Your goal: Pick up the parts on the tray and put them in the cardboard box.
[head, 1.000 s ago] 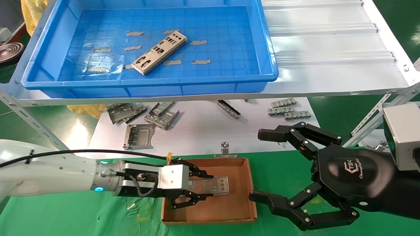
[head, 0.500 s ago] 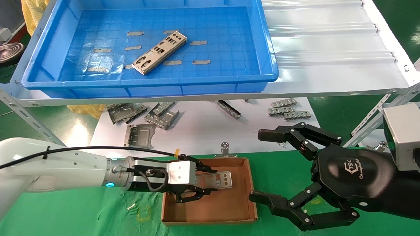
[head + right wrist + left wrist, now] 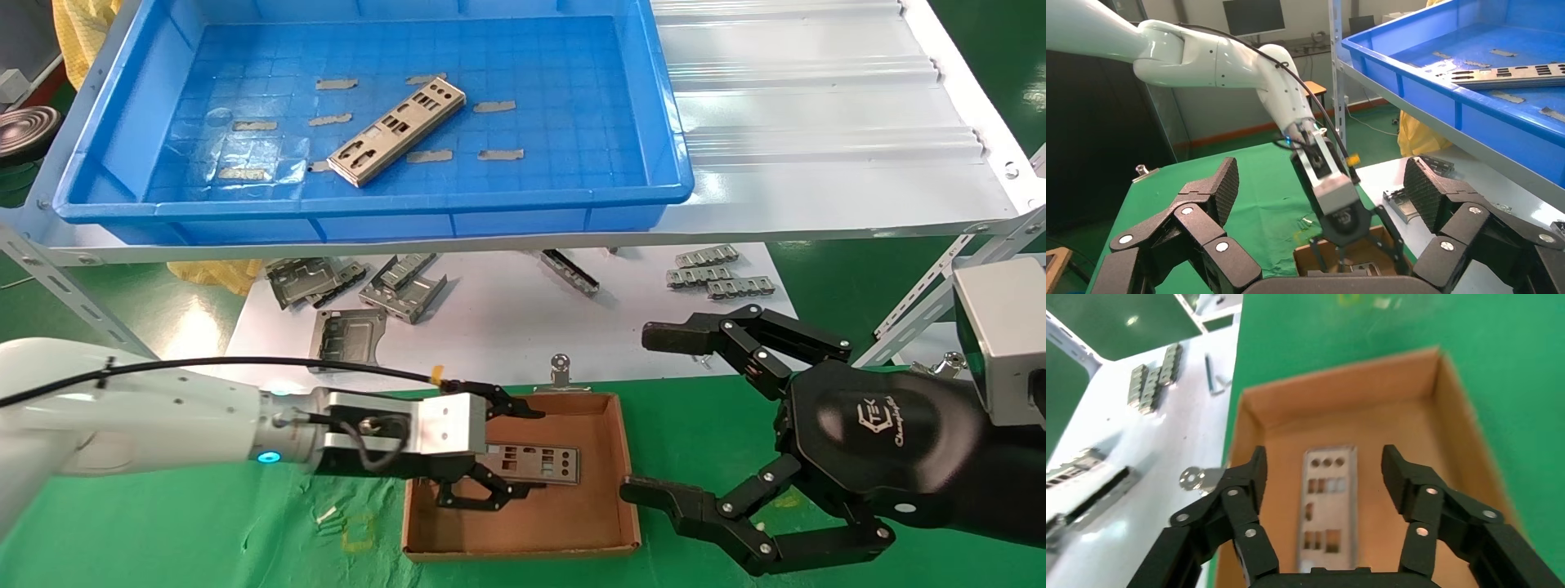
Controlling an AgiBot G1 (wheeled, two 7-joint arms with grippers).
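Green cloth covers the worktop [image 3: 204, 539] where the cardboard box [image 3: 609, 433] sits, with a white sheet beyond it and a pale metal shelf above. On that shelf rests the tray [image 3: 114, 106], well beyond the cardboard box. 1 of the parts, the plate on the tray [image 3: 398, 129], lies slanted on its gridded floor among about 9 short grey tape strips [image 3: 500, 153].

Inside the cardboard box lies the plate in the box [image 3: 535, 462], flat on the brown floor. Its near end is hidden under the left pincer [image 3: 500, 451], which hangs over the box with its 2 black fingers [image 3: 1248, 484] spread wide on either side of the plate and not touching it. From the left wrist the plate's far end with 3 round holes shows plainly, while its near end is cut off by the pincer body.

So 2 parts show: 1 in the tray, 1 in the box.

Just beside the cardboard box, on the side away from the left arm, the right pincer [image 3: 650, 412] hangs wide open, holding nothing. Beyond the box, grey bent brackets [image 3: 347, 336] lie scattered on the white sheet; those under the shelf edge are partly hidden, so their count is unsure. A small metal clip [image 3: 560, 369] stands at the box's far wall.
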